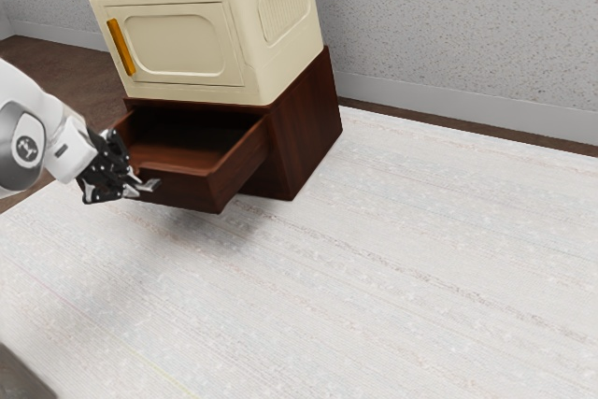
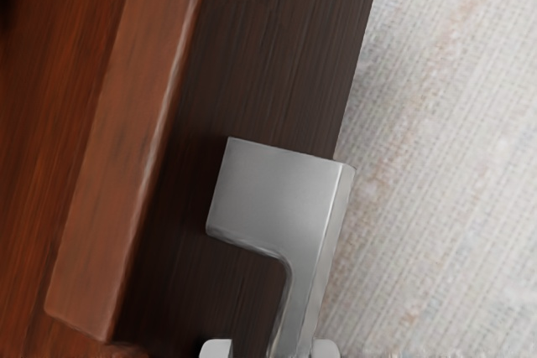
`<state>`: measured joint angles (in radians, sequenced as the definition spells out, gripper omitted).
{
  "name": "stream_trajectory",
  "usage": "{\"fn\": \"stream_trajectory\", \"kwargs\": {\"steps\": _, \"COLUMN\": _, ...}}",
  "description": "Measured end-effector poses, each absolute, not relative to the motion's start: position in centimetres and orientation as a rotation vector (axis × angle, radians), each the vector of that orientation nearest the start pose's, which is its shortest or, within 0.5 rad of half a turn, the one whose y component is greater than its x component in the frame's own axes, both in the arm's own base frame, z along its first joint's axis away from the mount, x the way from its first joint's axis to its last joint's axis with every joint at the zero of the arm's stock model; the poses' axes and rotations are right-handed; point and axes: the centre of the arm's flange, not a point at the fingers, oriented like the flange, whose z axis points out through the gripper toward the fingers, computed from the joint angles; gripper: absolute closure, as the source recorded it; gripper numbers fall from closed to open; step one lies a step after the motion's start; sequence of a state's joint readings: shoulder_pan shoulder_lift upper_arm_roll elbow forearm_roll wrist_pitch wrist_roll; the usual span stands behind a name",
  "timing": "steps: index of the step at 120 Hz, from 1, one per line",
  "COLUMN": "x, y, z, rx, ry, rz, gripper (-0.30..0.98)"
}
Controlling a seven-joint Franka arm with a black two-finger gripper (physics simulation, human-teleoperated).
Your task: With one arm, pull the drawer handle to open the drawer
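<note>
The drawer (image 1: 192,193) stands pulled out of the dark red cabinet (image 1: 306,128), under the cream box (image 1: 262,53) – open, its inside showing. The gripper (image 1: 143,185) is at the silver handle (image 2: 277,194) on the drawer's front, fingers (image 2: 216,349) parted either side of it – a gap shows between one finger and the metal, so no firm hold

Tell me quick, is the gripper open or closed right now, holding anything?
Gripper: open, fingertips apart with the drawer handle between them, a gap showing on one side.
</note>
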<state>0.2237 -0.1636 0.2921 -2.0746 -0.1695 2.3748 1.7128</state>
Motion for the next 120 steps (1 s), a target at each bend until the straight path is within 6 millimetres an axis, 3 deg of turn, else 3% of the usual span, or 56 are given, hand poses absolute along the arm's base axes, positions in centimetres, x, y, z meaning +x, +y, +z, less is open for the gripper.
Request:
{"fn": "stream_trajectory", "kwargs": {"steps": 52, "x": 45.9, "y": 27.9, "z": 54.9, "rx": -2.356, "ry": 1.431, "rz": -0.520, "gripper": 0.70}}
{"fn": "stream_trajectory", "kwargs": {"steps": 62, "x": 44.9, "y": 27.8, "z": 56.0, "rx": -2.339, "ry": 1.422, "rz": -0.535, "gripper": 0.71}}
{"fn": "stream_trajectory", "kwargs": {"steps": 70, "x": 43.2, "y": 27.8, "z": 58.0, "rx": -2.317, "ry": 1.410, "rz": -0.556, "gripper": 0.64}}
{"fn": "stream_trajectory", "kwargs": {"steps": 77, "x": 41.1, "y": 27.7, "z": 60.9, "rx": -2.291, "ry": 1.394, "rz": -0.594, "gripper": 0.56}}
{"fn": "stream_trajectory", "kwargs": {"steps": 85, "x": 39.0, "y": 27.0, "z": 65.6, "rx": -2.241, "ry": 1.388, "rz": -0.642, "gripper": 0.44}}
{"fn": "stream_trajectory", "kwargs": {"steps": 96, "x": 37.8, "y": 24.7, "z": 72.8, "rx": -2.185, "ry": 1.426, "rz": -0.655, "gripper": 0.28}}
{"fn": "stream_trajectory", "kwargs": {"steps": 107, "x": 36.1, "y": 22.2, "z": 79.1, "rx": -2.218, "ry": 1.411, "rz": -0.486, "gripper": 0.18}}
{"fn": "stream_trajectory", "kwargs": {"steps": 111, "x": 35.8, "y": 22.0, "z": 79.7, "rx": -2.279, "ry": 1.380, "rz": -0.410, "gripper": 0.16}}
{"fn": "stream_trajectory", "kwargs": {"steps": 120, "x": 36.2, "y": 23.0, "z": 77.4, "rx": -2.480, "ry": 1.304, "rz": -0.240, "gripper": 0.11}}
